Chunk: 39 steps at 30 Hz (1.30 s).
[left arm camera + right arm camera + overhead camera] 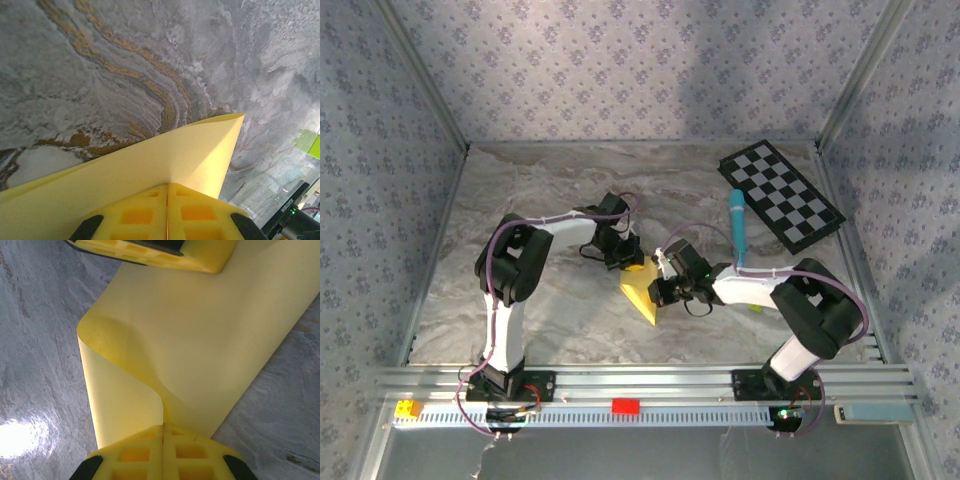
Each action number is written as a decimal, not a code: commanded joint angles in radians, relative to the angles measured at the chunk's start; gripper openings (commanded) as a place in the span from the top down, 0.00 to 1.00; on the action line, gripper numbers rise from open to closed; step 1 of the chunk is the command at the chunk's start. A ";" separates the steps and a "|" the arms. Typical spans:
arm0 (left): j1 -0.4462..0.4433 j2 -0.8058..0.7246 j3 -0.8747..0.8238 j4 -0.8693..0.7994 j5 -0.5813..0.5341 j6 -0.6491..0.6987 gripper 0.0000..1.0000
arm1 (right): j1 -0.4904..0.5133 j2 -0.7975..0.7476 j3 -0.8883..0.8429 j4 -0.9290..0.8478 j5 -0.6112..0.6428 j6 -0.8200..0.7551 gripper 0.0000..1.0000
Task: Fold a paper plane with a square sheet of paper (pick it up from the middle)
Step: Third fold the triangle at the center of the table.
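The square sheet of paper (642, 291) is thin and yellow, held mid-table between both grippers as a bent wedge rather than a slim paper plane. My left gripper (629, 259) is shut on its far edge. In the left wrist view the jaws (167, 185) are pressed together on the sheet (150, 162), which fans out to a pointed corner. My right gripper (666, 286) is shut on the near right edge. In the right wrist view its jaws (163, 426) pinch the paper (210, 340), which curls over at the left. The left gripper's fingers (165, 251) clamp its far end.
A light-blue marker (737, 229) lies just behind the right gripper, and a black-and-white checkered board (781, 195) sits at the back right. A small flat yellow-green thing (757, 307) peeks out beside the right arm. The rail at the near edge carries a red block (626, 405) and a yellow block (408, 408).
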 commanded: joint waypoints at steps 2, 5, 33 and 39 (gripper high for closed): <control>-0.007 0.024 -0.016 -0.040 -0.058 0.007 0.93 | 0.013 0.016 0.020 -0.033 0.037 -0.008 0.99; -0.007 0.024 -0.016 -0.040 -0.055 0.007 0.93 | 0.014 0.022 0.021 -0.027 0.036 -0.005 0.99; -0.007 0.021 -0.023 -0.037 -0.062 0.003 0.93 | 0.022 0.009 0.041 -0.060 0.072 -0.007 0.99; -0.007 0.019 -0.021 -0.037 -0.064 0.003 0.94 | 0.022 0.001 0.041 -0.060 0.077 -0.006 0.99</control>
